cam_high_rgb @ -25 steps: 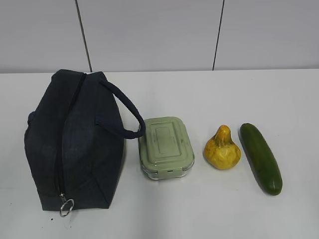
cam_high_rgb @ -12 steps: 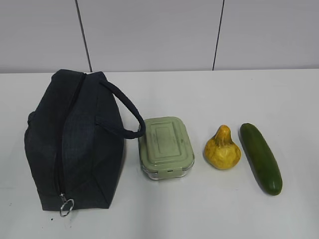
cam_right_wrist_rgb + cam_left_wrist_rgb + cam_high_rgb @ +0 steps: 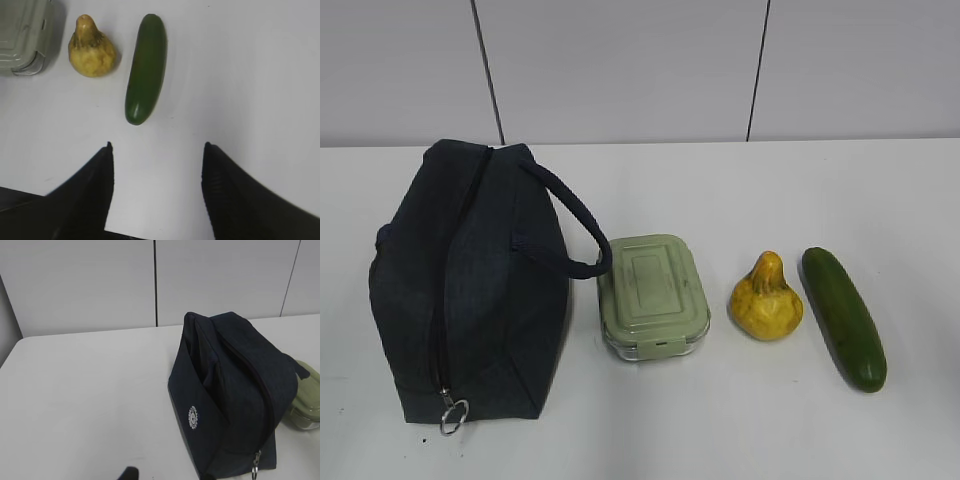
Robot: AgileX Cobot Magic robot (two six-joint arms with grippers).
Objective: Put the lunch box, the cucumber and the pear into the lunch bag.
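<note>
Nothing bagged yet: dark navy fabric lunch bag frame left, sage-lidded clear lunch box, mottled yellow pear, long dark green cucumber right. Right gripper spread, empty; left gripper barely visible, can't tell. Cucumber first, right gripper.

White table, pale grey panelled wall, dark seams

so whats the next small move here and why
Probably bring the right gripper to the cucumber and grasp it: the lunch box, pear and cucumber lie outside on the table.
</note>
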